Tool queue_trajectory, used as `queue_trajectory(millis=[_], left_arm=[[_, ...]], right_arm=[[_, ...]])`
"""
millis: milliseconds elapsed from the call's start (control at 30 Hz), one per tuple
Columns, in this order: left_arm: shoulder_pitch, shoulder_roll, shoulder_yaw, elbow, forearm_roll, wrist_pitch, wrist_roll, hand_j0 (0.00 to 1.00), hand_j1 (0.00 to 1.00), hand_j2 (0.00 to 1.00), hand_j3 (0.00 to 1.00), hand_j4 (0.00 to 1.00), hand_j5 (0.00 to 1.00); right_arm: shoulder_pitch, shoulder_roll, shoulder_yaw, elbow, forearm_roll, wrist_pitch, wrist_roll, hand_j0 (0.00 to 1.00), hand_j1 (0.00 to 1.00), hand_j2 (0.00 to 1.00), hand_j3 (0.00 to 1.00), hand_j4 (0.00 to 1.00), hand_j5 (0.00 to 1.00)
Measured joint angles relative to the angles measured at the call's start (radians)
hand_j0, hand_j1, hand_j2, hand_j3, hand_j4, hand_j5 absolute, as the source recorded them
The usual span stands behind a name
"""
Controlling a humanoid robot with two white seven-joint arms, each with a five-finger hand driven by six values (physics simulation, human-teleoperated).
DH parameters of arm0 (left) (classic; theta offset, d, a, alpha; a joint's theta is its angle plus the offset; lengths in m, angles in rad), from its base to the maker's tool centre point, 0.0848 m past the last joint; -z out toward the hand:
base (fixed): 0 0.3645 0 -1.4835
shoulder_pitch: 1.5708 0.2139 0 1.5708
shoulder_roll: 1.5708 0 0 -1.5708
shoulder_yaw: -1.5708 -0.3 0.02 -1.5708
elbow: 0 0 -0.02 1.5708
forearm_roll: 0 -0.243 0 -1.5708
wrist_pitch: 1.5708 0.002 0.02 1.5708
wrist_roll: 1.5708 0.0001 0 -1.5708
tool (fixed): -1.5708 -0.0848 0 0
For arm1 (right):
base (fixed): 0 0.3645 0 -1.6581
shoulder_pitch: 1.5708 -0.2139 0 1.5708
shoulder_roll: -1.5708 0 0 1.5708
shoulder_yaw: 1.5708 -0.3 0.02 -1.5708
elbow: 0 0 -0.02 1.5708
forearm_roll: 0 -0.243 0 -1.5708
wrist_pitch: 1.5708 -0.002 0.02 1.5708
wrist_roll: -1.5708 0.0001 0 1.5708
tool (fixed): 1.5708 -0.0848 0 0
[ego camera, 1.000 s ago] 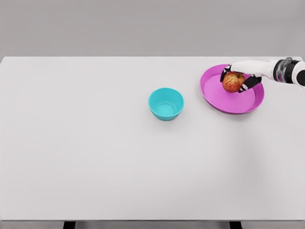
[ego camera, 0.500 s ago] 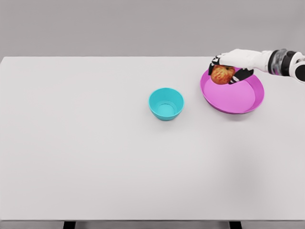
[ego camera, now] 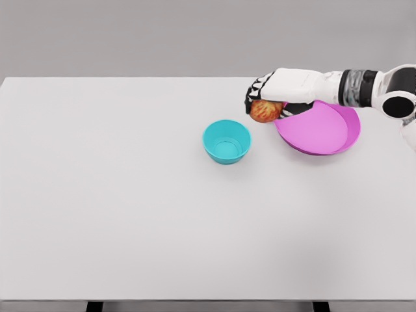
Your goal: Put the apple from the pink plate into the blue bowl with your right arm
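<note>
My right hand (ego camera: 268, 97) is shut on the red-yellow apple (ego camera: 264, 112), holding it from above in the air. The apple hangs just left of the pink plate (ego camera: 322, 133) and up-right of the blue bowl (ego camera: 226, 141). The plate holds nothing now. The bowl stands upright near the table's middle with nothing in it. My right arm (ego camera: 351, 86) reaches in from the right edge over the plate's far rim. The left arm does not show.
The white table (ego camera: 130, 208) fills the view, its far edge just behind the plate. Two dark table legs show at the bottom edge.
The right hand has lifted the apple off the pink plate and carried it left, past the plate's left rim toward the bowl.
</note>
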Motion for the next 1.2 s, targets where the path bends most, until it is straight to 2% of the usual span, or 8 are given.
queue_trajectory(millis=[167, 367, 667, 1200], left_arm=[[0.000, 0.000, 0.000, 0.000, 0.000, 0.000, 0.000, 1.00, 1.00, 1.00, 1.00, 1.00, 1.00], [0.000, 0.000, 0.000, 0.000, 0.000, 0.000, 0.000, 1.00, 1.00, 1.00, 1.00, 1.00, 1.00], [0.000, 0.000, 0.000, 0.000, 0.000, 0.000, 0.000, 1.00, 1.00, 1.00, 1.00, 1.00, 1.00], [0.000, 0.000, 0.000, 0.000, 0.000, 0.000, 0.000, 1.00, 1.00, 1.00, 1.00, 1.00, 1.00]], right_arm=[[0.015, 0.011, 0.007, -0.061, 0.002, -0.002, -0.001, 0.52, 0.52, 0.52, 0.52, 0.52, 0.52], [0.015, 0.056, 0.021, -0.079, 0.006, 0.000, -0.001, 0.53, 0.53, 0.53, 0.53, 0.53, 0.53], [0.012, 0.100, 0.056, -0.039, 0.023, 0.010, -0.001, 0.54, 0.54, 0.54, 0.54, 0.54, 0.54], [0.012, 0.123, 0.084, 0.004, 0.030, 0.010, -0.002, 0.55, 0.55, 0.55, 0.55, 0.55, 0.55]])
